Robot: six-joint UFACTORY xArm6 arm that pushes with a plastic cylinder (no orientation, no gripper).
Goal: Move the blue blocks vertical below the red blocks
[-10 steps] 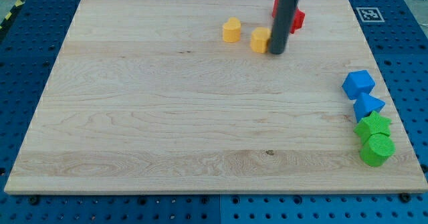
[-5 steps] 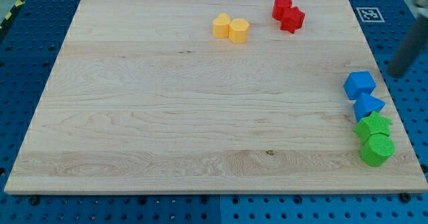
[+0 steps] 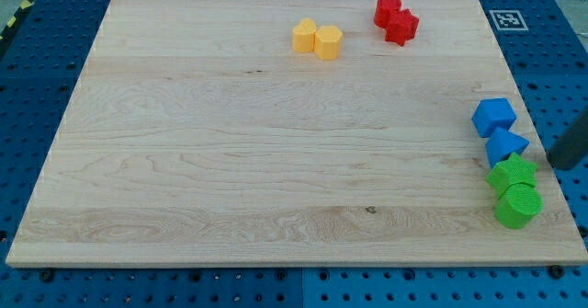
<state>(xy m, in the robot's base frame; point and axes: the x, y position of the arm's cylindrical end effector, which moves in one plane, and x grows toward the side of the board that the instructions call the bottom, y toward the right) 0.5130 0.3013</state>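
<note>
Two blue blocks [image 3: 499,131] touch, my tip [image 3: 558,165] just right

Two yellow blocks [image 3: 317,39] touch up top; two green blocks [image 3: 514,190] touch lower right.

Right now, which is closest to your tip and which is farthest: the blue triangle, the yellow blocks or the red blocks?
From my tip at the view's right edge:
1. Blue triangle block, just to its left.
2. Red blocks, at the top.
3. Yellow blocks, top, further left.
</note>
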